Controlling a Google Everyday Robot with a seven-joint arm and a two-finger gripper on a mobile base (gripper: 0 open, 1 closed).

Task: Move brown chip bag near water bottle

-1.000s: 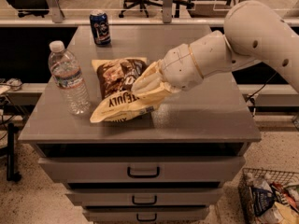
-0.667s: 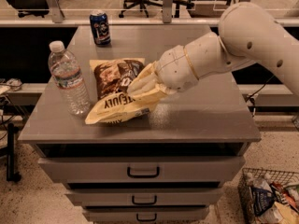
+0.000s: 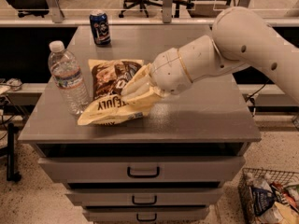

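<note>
The tool reaches in from the right at the end of a thick white arm and sits low over the middle of the grey table. It is letting go of the right side of the chip bag, which bunches up around it. The bag lies left of centre on the table, just beside the upright water bottle; whether the two touch I cannot tell. A dark blue can stands well behind them at the far edge. Below are drawers, and a wire basket of packets sits on the floor at lower right.
</note>
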